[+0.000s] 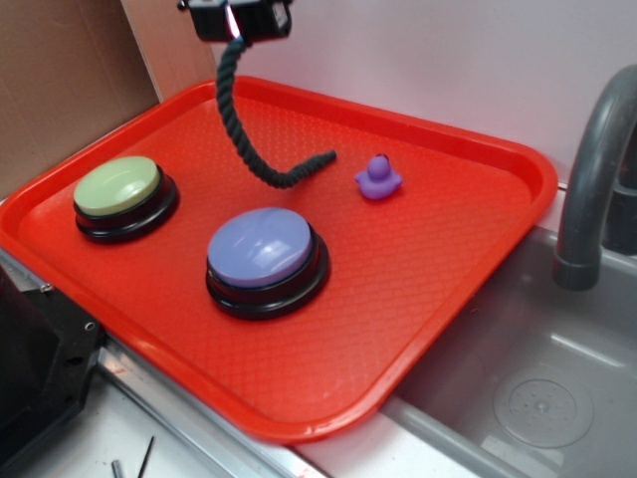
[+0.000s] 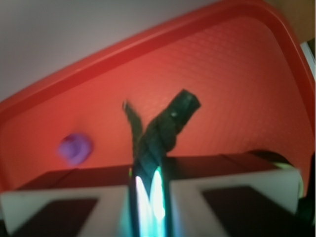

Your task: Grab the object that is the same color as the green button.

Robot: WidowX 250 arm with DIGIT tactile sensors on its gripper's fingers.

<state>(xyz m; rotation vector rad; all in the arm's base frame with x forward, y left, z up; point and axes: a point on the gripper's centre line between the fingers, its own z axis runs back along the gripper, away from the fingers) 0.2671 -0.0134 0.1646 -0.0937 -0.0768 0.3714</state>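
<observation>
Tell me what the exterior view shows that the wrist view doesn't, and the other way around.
Only the exterior view shows the whole green button, the lavender-blue button and the grey sink beside the tray. Only the wrist view shows, close up, the fingers pinching one end of the rope. Both show the gripper shut on the dark green rope, the purple duck and the red tray.
</observation>
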